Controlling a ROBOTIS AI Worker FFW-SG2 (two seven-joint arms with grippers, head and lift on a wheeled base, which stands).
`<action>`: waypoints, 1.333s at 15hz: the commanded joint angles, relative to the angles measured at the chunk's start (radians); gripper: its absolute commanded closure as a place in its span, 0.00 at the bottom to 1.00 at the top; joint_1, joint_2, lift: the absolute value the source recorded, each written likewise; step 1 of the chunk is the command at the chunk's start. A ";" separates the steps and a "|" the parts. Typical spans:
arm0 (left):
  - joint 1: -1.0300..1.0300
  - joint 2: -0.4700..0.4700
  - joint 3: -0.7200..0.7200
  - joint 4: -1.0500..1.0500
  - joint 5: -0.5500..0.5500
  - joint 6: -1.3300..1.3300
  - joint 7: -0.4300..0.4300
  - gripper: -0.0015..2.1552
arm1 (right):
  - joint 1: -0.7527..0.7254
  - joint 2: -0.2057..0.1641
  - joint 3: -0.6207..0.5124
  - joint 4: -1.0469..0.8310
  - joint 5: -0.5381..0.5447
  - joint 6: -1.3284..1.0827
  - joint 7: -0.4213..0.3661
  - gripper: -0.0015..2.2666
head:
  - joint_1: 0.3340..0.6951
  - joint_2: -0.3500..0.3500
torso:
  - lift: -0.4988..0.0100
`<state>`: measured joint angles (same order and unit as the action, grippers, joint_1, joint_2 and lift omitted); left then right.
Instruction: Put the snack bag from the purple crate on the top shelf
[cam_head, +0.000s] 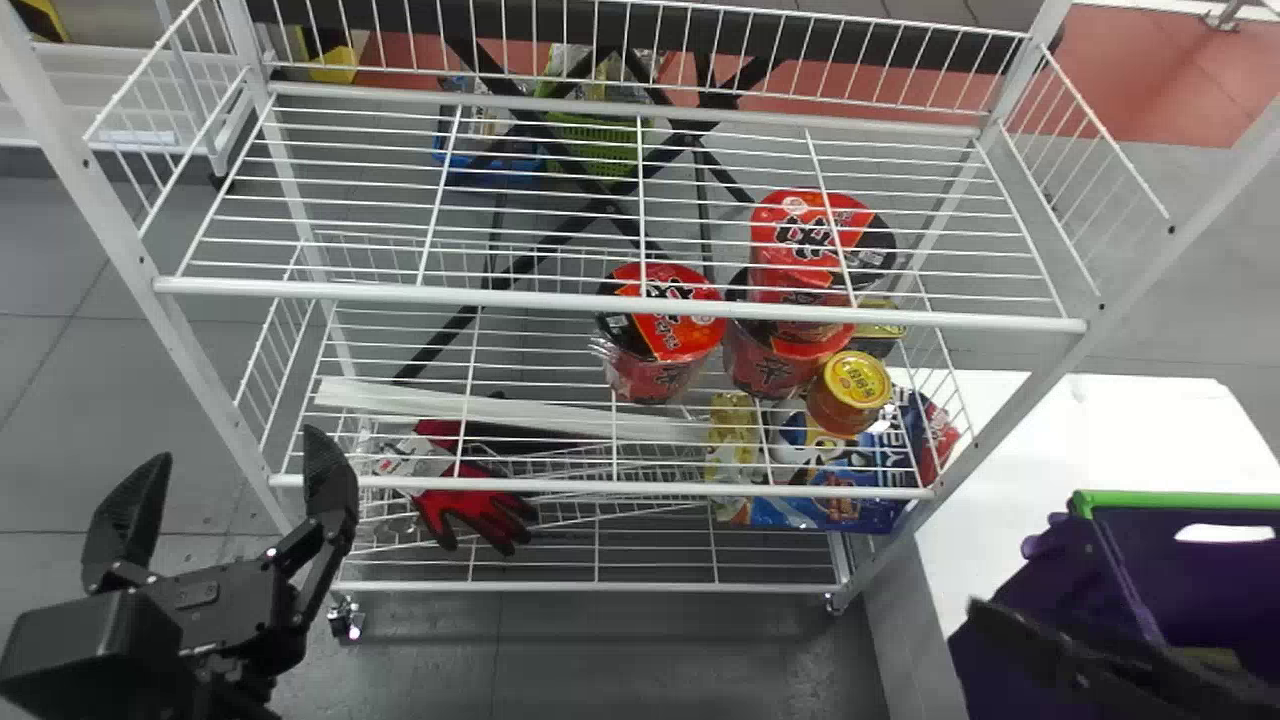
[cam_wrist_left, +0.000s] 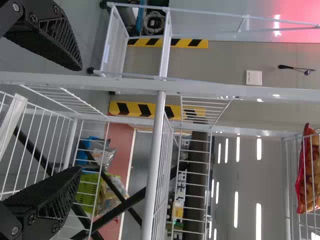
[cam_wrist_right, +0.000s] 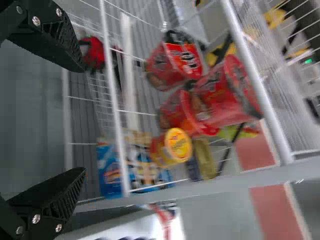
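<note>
The snack bag (cam_wrist_left: 308, 175), a red pack with a panel showing orange-yellow pieces, sits behind the white wires at a high level of the rack, seen in the left wrist view; whether it is the item from the purple crate cannot be determined. The left gripper (cam_head: 232, 462) is located in front of the rack on the left side; its two black fingers are spread wide, with nothing held between them. The right gripper (cam_head: 1040, 645) is located at the purple crate (cam_head: 1040, 580), in the lower right of the head view, where it appears as a blurred dark shape. In the right wrist view its fingers are likewise set wide apart and hold nothing. The crate has a green rim and is positioned near the white table (cam_head: 1110, 415), right of the rack. Below the upper wire shelf (cam_head: 620, 296) in the head view, red noodle cups (cam_head: 665, 335) are arranged on the next shelf, one of them stacked on another. A jar with a yellow lid (cam_head: 855, 385) is located just beside the cups. Blue packages (cam_head: 860, 510) lie lower down at the right. A red and black glove (cam_head: 480, 510) lies at the lower left, near a long white strip (cam_head: 510, 410).
</note>
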<state>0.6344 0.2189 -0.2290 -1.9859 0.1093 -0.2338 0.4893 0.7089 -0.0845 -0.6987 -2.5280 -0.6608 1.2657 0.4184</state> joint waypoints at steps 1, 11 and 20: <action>-0.002 0.002 -0.001 0.001 0.001 0.000 0.000 0.05 | -0.035 0.005 -0.265 -0.078 -0.197 0.306 0.002 0.06 | 1.00 0.29 | 0.09; -0.041 0.016 -0.015 0.042 0.035 -0.031 -0.002 0.05 | -0.177 -0.169 -0.777 0.230 -0.223 0.306 0.149 0.06 | 1.00 0.00 | 0.09; -0.051 0.014 -0.006 0.093 0.063 -0.114 -0.003 0.05 | -0.175 -0.362 -0.493 0.604 0.188 0.306 0.232 0.06 | 1.00 0.00 | 0.09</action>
<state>0.5829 0.2332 -0.2382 -1.8994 0.1660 -0.3318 0.4863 0.5460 -0.4215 -1.2294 -1.9640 -0.5231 1.5272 0.6505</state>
